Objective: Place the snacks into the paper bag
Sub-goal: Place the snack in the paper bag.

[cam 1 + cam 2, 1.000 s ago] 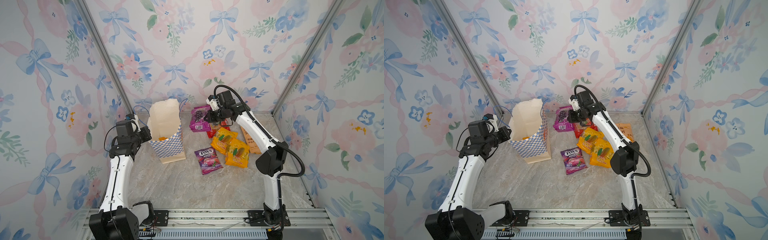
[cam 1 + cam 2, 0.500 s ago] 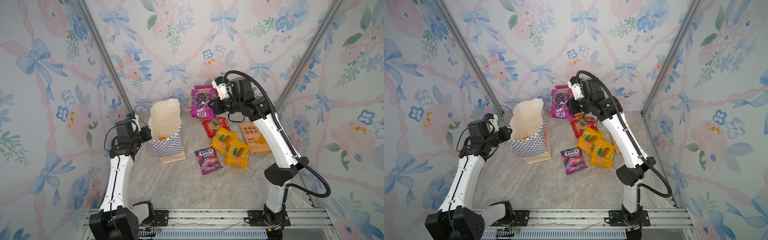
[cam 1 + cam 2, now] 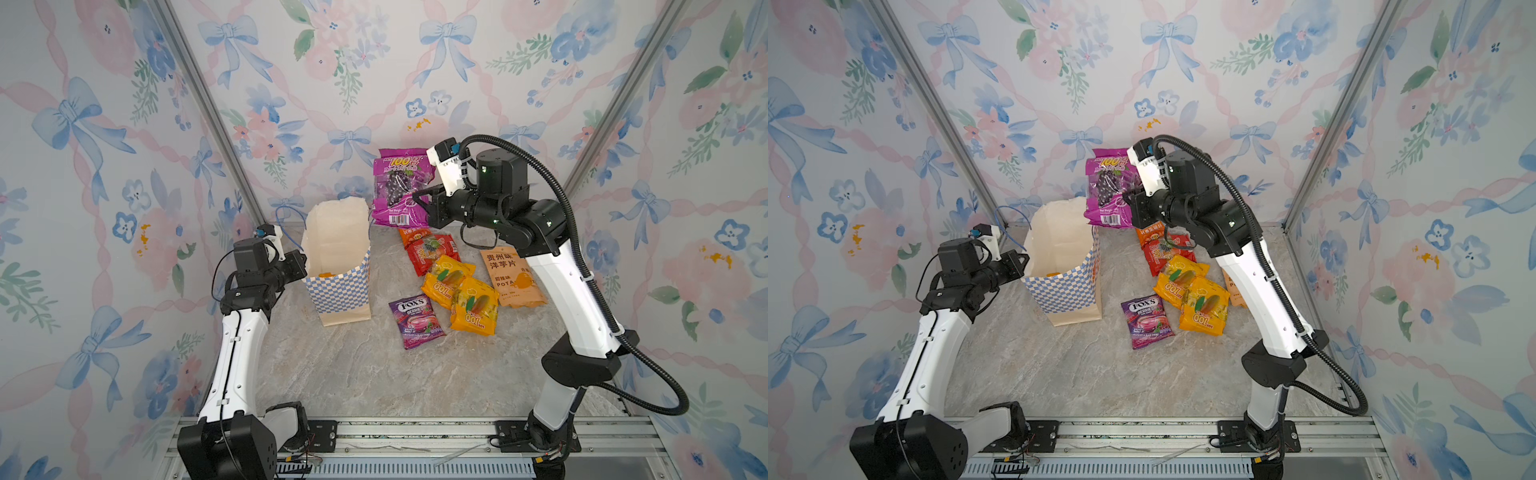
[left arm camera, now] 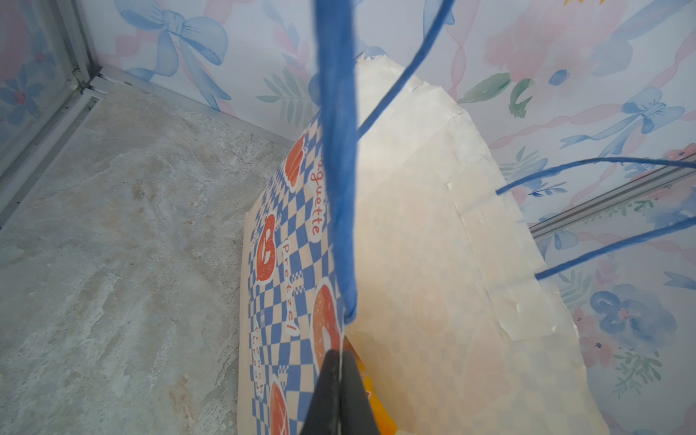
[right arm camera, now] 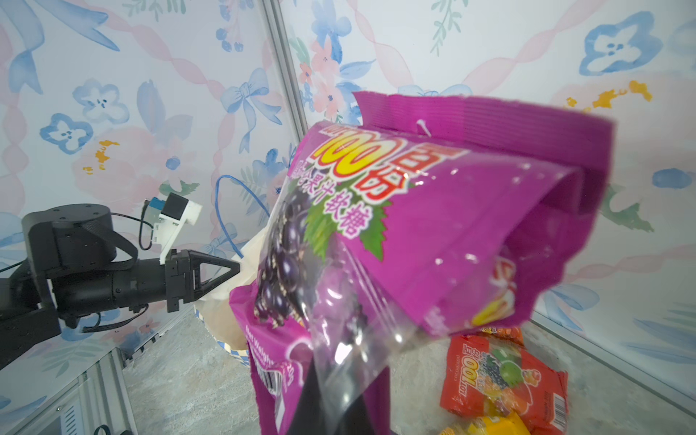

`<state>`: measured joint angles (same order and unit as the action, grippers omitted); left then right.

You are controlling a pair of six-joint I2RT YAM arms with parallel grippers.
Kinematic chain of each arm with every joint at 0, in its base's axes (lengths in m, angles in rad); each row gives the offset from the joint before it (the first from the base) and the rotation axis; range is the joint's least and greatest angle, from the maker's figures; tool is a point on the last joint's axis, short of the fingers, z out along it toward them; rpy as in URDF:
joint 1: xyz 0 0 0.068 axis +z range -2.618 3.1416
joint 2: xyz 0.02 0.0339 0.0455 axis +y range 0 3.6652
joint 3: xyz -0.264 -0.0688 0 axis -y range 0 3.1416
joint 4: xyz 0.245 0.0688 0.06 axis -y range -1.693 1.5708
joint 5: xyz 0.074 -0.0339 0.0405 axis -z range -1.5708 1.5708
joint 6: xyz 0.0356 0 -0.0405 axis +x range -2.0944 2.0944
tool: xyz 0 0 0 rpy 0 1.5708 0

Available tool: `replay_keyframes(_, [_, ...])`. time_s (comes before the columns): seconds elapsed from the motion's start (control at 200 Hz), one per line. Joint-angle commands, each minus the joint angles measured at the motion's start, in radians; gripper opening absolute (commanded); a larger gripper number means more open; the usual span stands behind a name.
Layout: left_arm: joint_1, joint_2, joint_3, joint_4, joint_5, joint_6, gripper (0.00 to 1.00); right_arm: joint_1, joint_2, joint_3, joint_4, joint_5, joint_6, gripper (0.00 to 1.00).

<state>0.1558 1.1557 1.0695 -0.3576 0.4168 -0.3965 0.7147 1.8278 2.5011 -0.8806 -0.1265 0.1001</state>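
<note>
The checkered paper bag (image 3: 338,286) (image 3: 1065,291) stands open at the left of the table. My left gripper (image 3: 305,261) (image 3: 1026,259) (image 4: 341,356) is shut on its near rim, beside a blue cord handle (image 4: 339,150). A yellow-orange packet (image 4: 376,399) lies inside the bag. My right gripper (image 3: 417,203) (image 3: 1126,200) (image 5: 339,361) is shut on a big purple grape candy packet (image 3: 399,187) (image 3: 1106,187) (image 5: 433,211), held in the air just right of the bag's mouth. More snacks lie on the table: a red packet (image 3: 432,254), two yellow-orange packs (image 3: 473,305), a purple Fox's packet (image 3: 415,322) and a tan kraft pouch (image 3: 513,274).
Flowered walls close in the marble table (image 3: 353,374) on three sides, with metal corner posts (image 3: 208,104). The right arm's black cable hose (image 3: 573,232) loops out toward the right wall. A rail (image 3: 415,432) runs along the front edge.
My right gripper has lifted the purple grape packet off the table, up and toward the bag's mouth. The left gripper and the bag's upper part have shifted slightly right.
</note>
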Motion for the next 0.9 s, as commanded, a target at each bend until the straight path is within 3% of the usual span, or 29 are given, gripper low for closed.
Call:
replay_keyframes(0.0, [-0.030, 0.016, -0.003, 0.049, 0.013, -0.001, 0.00, 0.035, 0.017, 0.046, 0.144, 0.030, -0.041, 0.00])
replay_keyframes(0.445, [-0.127, 0.034, 0.011, 0.081, -0.026, -0.024, 0.00, 0.101, 0.164, 0.096, 0.170, 0.107, -0.053, 0.00])
replay_keyframes(0.895, [-0.134, 0.013, 0.004, 0.082, -0.039, -0.017, 0.00, 0.158, 0.268, 0.125, 0.202, 0.220, -0.092, 0.00])
